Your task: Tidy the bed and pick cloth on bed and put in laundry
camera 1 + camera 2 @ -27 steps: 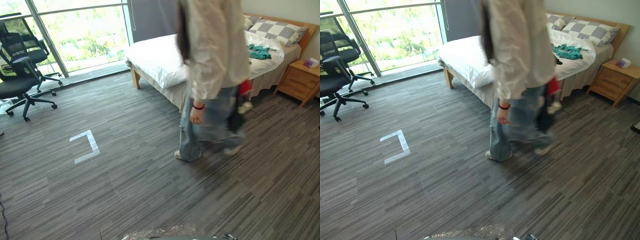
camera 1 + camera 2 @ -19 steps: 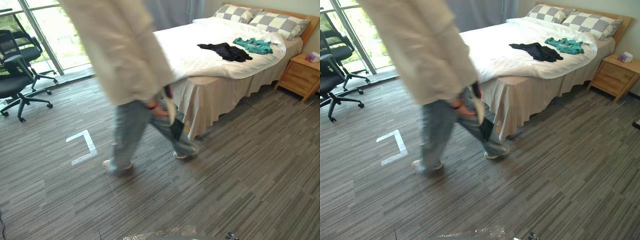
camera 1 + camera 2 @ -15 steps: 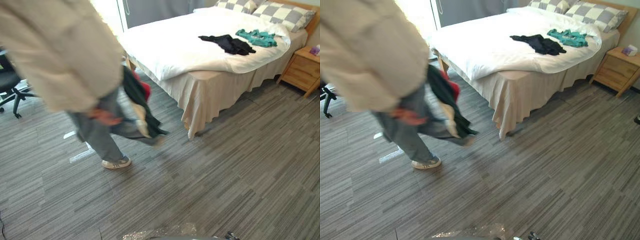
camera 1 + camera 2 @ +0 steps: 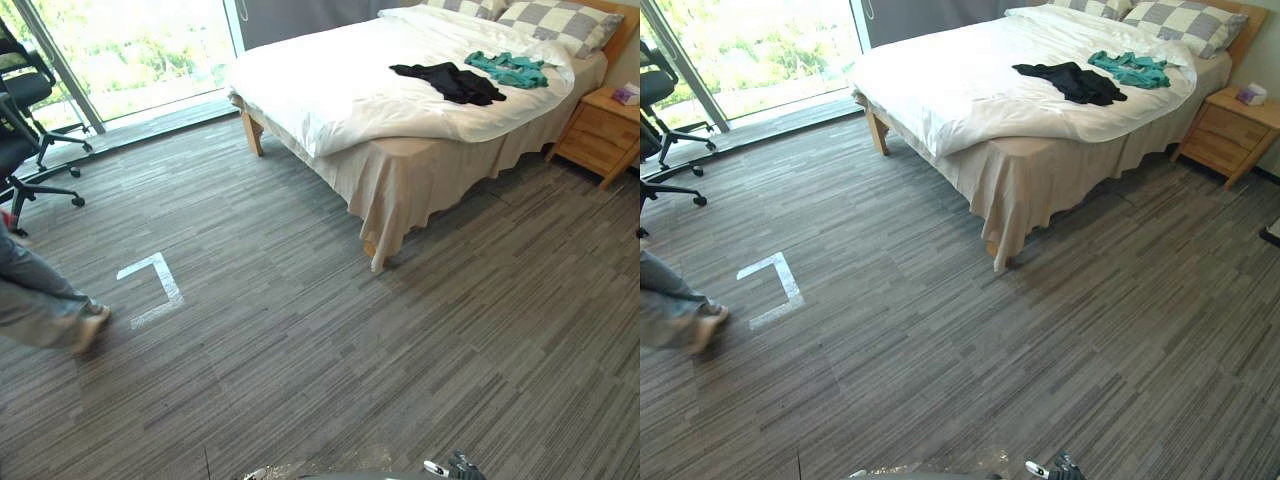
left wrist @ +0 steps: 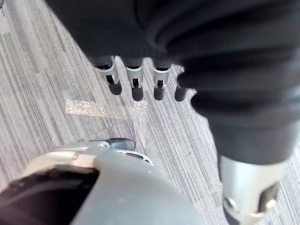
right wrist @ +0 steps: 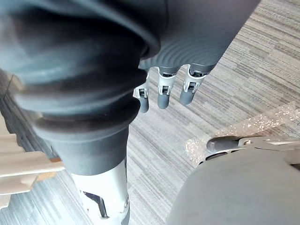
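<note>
A bed with a white duvet stands at the far side of the room. On it lie a black cloth and, nearer the checked pillows, a teal cloth. My left hand hangs over the carpet with straight fingers and nothing in it. My right hand also hangs over the carpet, fingers straight and empty. Both hands are far from the bed.
A wooden nightstand stands right of the bed. Black office chairs are at the far left by the window. White tape marks lie on the carpet. A person's legs show at the left edge.
The person carrying clothes has walked from in front of the bed off to the left, so only the legs remain. The bed with both cloths is now uncovered.
</note>
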### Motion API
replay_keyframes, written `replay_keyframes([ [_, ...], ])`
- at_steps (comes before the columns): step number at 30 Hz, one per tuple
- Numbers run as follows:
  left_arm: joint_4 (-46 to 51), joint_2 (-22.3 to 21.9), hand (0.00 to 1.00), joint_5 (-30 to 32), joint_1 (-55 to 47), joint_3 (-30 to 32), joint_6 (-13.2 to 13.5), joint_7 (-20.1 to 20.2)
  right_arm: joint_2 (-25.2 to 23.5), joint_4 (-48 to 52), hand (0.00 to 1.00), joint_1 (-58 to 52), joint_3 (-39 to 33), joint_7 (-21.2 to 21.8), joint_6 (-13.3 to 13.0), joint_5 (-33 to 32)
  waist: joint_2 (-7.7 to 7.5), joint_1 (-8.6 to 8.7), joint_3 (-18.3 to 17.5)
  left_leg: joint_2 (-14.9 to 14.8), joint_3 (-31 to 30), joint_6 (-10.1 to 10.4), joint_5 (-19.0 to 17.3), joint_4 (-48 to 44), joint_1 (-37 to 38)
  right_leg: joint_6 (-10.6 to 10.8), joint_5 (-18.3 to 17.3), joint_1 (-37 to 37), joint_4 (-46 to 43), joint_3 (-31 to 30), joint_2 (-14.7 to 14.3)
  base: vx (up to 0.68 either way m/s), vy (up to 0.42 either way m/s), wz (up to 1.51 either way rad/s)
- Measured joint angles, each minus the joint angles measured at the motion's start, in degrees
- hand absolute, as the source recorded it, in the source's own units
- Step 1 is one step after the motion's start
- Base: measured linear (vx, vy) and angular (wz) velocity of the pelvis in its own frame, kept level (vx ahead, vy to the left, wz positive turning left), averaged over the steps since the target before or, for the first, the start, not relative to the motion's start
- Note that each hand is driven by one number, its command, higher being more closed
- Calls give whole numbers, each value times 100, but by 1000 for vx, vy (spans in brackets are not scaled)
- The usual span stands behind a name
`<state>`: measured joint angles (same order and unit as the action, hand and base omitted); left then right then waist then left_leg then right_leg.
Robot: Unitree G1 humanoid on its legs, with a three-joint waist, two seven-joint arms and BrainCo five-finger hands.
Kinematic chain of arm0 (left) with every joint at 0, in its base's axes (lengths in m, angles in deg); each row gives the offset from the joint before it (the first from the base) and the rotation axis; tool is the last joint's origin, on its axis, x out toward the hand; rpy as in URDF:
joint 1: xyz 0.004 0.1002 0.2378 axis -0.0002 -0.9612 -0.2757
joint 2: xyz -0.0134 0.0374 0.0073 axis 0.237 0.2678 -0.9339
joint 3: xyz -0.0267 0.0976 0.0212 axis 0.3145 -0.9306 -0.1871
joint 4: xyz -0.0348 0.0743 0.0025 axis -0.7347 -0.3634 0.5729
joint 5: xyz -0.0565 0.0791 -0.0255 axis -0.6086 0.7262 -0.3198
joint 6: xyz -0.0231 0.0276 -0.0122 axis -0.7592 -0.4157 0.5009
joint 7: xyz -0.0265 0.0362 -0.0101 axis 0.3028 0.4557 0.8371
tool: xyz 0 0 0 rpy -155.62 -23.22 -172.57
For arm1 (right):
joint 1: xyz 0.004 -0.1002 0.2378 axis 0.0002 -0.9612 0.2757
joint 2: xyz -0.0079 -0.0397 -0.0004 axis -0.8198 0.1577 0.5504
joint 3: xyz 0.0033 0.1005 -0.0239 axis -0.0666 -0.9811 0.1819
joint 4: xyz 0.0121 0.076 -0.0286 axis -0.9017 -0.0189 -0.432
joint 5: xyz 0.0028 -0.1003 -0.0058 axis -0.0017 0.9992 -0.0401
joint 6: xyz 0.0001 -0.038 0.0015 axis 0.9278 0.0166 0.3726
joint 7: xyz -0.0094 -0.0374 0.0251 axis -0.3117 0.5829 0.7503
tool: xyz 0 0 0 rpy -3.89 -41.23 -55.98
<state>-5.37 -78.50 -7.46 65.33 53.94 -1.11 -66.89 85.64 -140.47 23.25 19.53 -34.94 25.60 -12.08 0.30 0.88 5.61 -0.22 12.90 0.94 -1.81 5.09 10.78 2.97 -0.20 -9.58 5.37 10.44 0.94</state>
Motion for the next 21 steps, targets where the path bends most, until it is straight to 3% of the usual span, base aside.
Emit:
replay_keyframes([
  [4,-8,-4,0,2,10,-7,51,63,13,-3,0,5,-45,5,-21,-19,-8,-2,25,-15,147,-28,-58,-37,-138,-210,-88,306,-256,-119,-3,-95,-23,-17],
  [7,-4,78,0,11,147,-80,53,89,3,15,0,117,-47,-36,-36,-286,-58,41,278,-50,326,-187,-275,-555,-398,-39,-792,1249,-2075,-120,222,-59,-9,-32],
  [8,-7,114,0,5,222,-81,70,89,2,19,0,193,-38,-62,-36,-420,-109,15,434,-95,525,-257,-400,-887,-537,28,-891,1698,-2866,-16,353,-93,-16,-62],
  [10,-8,174,0,0,272,-82,135,89,-26,7,0,297,-44,-147,-36,-626,-157,5,628,-137,784,-261,-608,-1252,-613,15,-1045,2032,-3552,413,593,-74,-44,-75],
  [12,-13,205,0,1,321,-78,151,76,-77,-8,0,305,-80,-161,-34,-762,-208,65,696,-219,955,-192,-884,-1581,-613,-116,-1336,2070,-3684,761,716,20,-104,-67],
  [14,-16,175,0,1,441,-104,127,75,-76,57,0,359,-255,-110,-38,-940,-52,185,859,-612,1097,5,-1210,-1935,-626,-144,-1513,2261,-3720,1032,671,84,-177,-59],
  [16,-32,151,0,0,703,-269,127,76,-18,84,0,399,-327,-122,-30,-1167,168,230,1082,-1077,1166,121,-1294,-2044,-676,-69,-1364,2760,-3453,841,587,95,-180,-39],
  [17,-62,150,0,2,784,-278,142,77,-7,97,0,415,-325,-122,-24,-1222,205,272,1149,-1196,1164,161,-1316,-2025,-681,-9,-1213,2935,-3261,710,591,335,-403,-36],
  [18,-113,220,0,7,832,-219,234,75,-139,135,0,383,-343,-121,32,-1279,88,364,1288,-1307,1164,334,-1335,-1812,-464,446,-595,3230,-2429,289,760,281,-297,-26],
  [19,-113,236,0,8,840,-201,244,72,-151,141,0,360,-353,-121,37,-1274,49,368,1314,-1313,1168,413,-1340,-1781,-379,520,-513,3236,-2304,225,820,409,-396,-38],
  [20,-130,277,0,8,788,-139,244,63,-243,177,0,222,-464,-112,59,-1207,-77,377,1382,-1408,1226,705,-1432,-1765,-53,488,-322,3156,-2056,84,1006,450,-429,-31],
  [21,-140,241,0,8,733,-5,250,60,-350,187,0,15,-667,-97,60,-1106,-85,402,1367,-1598,1266,874,-1568,-1771,348,314,1,3141,-2473,185,1129,558,-518,-28],
])
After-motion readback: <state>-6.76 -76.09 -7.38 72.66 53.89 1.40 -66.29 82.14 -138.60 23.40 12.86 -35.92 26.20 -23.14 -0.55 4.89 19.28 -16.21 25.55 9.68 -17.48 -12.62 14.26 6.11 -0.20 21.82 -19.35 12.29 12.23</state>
